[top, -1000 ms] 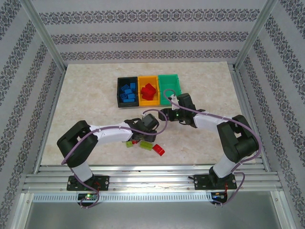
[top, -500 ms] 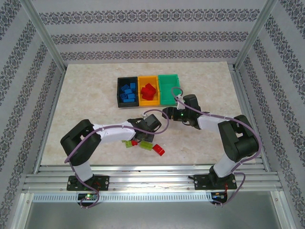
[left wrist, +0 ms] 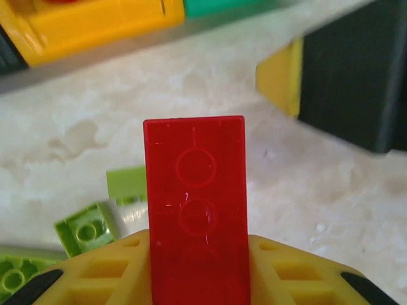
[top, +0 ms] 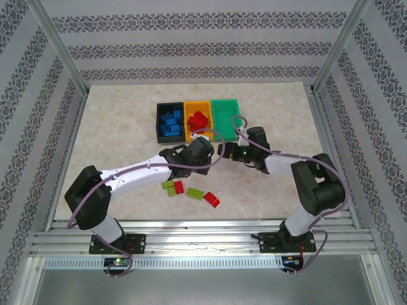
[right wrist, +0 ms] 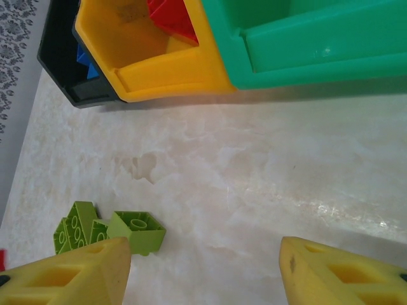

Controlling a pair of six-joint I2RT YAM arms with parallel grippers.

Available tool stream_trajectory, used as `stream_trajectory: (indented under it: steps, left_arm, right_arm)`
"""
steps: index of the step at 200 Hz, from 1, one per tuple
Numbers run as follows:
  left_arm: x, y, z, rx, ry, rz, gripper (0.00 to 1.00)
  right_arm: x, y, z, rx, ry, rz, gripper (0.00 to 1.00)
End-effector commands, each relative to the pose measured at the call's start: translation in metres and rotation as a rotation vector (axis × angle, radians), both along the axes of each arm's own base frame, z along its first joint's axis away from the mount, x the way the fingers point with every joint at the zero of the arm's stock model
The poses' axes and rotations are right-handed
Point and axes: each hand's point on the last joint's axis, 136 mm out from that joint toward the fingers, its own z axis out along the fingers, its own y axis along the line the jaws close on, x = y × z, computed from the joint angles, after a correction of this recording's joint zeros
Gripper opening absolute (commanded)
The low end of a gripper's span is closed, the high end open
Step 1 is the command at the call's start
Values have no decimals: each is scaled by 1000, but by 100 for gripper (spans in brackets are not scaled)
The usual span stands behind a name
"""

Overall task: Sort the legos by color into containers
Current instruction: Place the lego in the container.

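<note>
The left gripper (left wrist: 200, 254) is clenched on a red brick (left wrist: 195, 210), near the front of the orange-yellow bin (top: 198, 104). The black bin (top: 159, 124) holds blue bricks (top: 170, 122), the orange-yellow bin holds red bricks (top: 198, 121), and the green bin (top: 226, 114) stands rightmost. Lime bricks (right wrist: 121, 232) lie loose on the table (right wrist: 254, 178). The right gripper (right wrist: 206, 270) gapes, grasping nothing, just before the green bin

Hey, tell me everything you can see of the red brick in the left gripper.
The red plastic lego brick is a glossy, flat rectangle with two faint circles moulded in the face toward the camera. Its lower end is clamped between the yellow fingers of the left gripper, the rest standing free, touching nothing else. It is held above the marbled tabletop, short of the orange-yellow bin.
</note>
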Motion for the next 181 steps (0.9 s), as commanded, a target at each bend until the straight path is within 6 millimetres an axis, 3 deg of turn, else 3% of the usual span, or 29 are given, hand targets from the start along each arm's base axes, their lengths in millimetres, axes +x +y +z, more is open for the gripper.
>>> stream_trajectory:
  steps: [1, 43, 94, 151, 159, 181]
  left_arm:
    - [16, 13, 21, 51, -38, 0, 35]
    - [55, 24, 40, 47, -55, 7, 36]
    - [107, 40, 36, 54, -37, 24, 36]
    - [157, 32, 41, 8, -21, 23, 38]
    - [164, 31, 40, 23, -20, 27, 43]
    - [175, 34, 35, 84, 15, 51, 68]
  right_arm:
    - [0, -1, 6, 34, -19, -5, 64]
    - [0, -1, 10, 65, -36, -19, 64]
    - [2, -6, 13, 60, -51, -33, 64]
    - [4, -10, 12, 64, -48, -45, 64]
    - [4, -9, 11, 64, -43, -39, 64]
    - [4, -8, 12, 71, -41, -37, 65]
